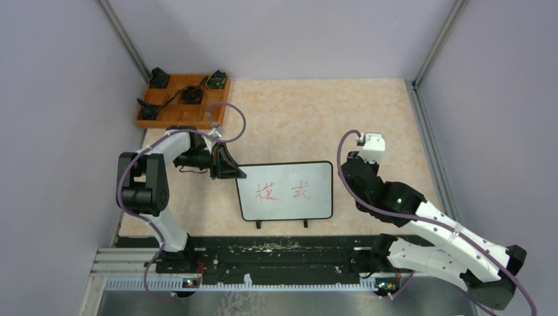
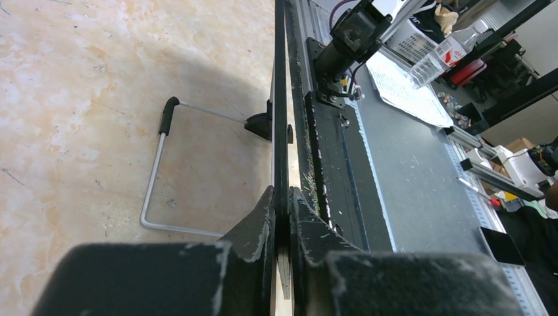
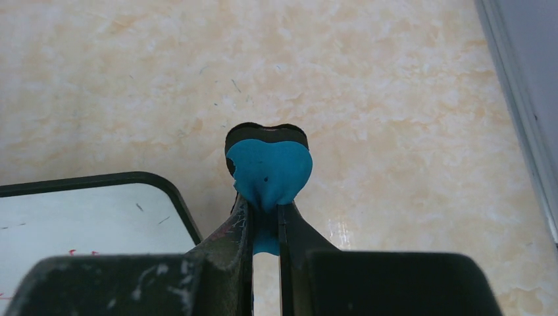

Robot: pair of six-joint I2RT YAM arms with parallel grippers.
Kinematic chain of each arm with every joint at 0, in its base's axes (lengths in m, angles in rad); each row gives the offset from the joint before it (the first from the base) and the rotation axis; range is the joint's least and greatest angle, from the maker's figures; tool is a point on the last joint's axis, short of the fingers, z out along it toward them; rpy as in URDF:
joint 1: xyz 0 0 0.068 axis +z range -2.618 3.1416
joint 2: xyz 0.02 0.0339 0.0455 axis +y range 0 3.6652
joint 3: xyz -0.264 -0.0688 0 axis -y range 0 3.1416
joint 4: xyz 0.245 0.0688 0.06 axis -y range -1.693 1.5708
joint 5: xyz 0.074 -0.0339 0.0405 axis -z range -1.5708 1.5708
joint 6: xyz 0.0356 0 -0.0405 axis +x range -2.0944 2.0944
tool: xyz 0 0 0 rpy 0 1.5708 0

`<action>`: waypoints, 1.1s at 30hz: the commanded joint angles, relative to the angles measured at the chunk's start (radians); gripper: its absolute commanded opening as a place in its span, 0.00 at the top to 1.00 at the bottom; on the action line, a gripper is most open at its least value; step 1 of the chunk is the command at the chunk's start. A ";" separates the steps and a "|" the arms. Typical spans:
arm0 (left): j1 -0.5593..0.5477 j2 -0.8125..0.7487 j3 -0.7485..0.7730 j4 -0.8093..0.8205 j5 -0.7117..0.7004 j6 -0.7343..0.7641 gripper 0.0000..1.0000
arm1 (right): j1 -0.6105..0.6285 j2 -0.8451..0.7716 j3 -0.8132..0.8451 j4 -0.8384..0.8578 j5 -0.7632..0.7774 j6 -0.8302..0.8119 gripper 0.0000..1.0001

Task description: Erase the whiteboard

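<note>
The whiteboard [image 1: 285,191], white with a thin black frame, stands mid-table on two small black feet and bears red handwritten characters [image 1: 281,192]. My left gripper [image 1: 231,171] is shut on its upper left edge. In the left wrist view the jaws [image 2: 281,197] clamp the thin black frame [image 2: 280,99], with the board's wire stand [image 2: 158,171] behind it. My right gripper [image 1: 349,168] is just right of the board's upper right corner. It is shut on a blue eraser with a black pad [image 3: 270,168], held above the tabletop beside the board's corner [image 3: 79,217].
An orange wooden compartment tray [image 1: 183,99] holding small black parts sits at the back left. A black rail [image 1: 276,253] runs along the near table edge. Purple walls close in the left, right and back sides.
</note>
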 commanded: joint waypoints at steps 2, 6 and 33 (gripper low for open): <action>-0.001 0.021 0.006 0.013 -0.061 0.043 1.00 | 0.048 -0.074 0.001 0.100 -0.014 -0.060 1.00; -0.001 0.022 0.006 0.013 -0.065 0.042 1.00 | 0.141 -0.019 -0.004 0.124 0.011 -0.066 1.00; -0.001 0.015 0.002 0.014 -0.071 0.028 1.00 | 0.359 0.352 -0.022 0.447 0.021 -0.052 1.00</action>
